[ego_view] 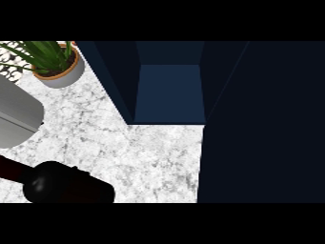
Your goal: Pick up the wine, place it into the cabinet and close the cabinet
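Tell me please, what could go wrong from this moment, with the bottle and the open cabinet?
The wine bottle is mostly hidden under the black hand, so whether it sits upright in the grasp cannot be judged. The cabinet opening looks narrow, so the bottle might strike its walls. The potted plant stands near the path and could be knocked.

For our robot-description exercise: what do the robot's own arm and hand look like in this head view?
No arm shows in the view. The smooth, pale grey rounded thing at the left with a thin dark seam across it is an object on the counter. No hand can be clearly made out; the black, lumpy mass is the wine bottle. No cables or markings show.
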You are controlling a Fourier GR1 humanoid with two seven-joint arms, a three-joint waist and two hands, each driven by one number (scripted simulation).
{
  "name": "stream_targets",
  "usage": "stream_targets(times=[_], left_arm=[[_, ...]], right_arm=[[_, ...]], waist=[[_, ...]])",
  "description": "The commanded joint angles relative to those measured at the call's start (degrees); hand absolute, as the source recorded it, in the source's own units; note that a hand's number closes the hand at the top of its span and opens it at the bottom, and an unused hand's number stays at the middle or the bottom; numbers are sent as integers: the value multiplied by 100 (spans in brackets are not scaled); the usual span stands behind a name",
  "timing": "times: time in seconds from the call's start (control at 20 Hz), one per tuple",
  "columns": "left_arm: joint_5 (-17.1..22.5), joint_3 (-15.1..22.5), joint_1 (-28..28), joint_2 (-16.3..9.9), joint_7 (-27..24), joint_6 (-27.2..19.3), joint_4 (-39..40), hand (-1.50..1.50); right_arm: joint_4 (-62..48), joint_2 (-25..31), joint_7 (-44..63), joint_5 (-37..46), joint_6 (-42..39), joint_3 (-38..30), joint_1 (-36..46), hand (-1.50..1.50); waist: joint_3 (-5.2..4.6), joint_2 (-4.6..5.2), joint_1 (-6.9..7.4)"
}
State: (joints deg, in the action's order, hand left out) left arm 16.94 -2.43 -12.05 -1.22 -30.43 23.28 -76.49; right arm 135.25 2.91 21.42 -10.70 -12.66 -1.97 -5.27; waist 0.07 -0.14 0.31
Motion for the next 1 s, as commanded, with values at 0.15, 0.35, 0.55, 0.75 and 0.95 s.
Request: stream_targets(times=[0.15, 0.35, 0.55, 0.75, 0.95], left_arm=[[470, 586, -441, 118, 1176, -635, -1930, 150], [365, 842, 287, 120, 981, -1292, -1581, 150], [400, 1527, 479, 121, 1398, -2279, -2087, 150], [625, 1395, 1325, 121, 2051, -2694, -1978, 150], [377, 1690, 1900, 121, 1619, -3333, -1516, 150]], right_arm=[[-173, -277, -412, 491, 60, 615, -312, -150], [241, 185, 255, -371, -71, -227, 55, -150], [-207, 48, -101, -119, -113, -54, 83, -150], [-172, -160, -115, 337, 58, 325, 4, -150], [-120, -124, 7, 97, 28, 261, 38, -150]], waist=[[-3, 2, -10], [-7, 8, -47], [-6, 10, -41], [-7, 14, -60], [-8, 18, -73]])
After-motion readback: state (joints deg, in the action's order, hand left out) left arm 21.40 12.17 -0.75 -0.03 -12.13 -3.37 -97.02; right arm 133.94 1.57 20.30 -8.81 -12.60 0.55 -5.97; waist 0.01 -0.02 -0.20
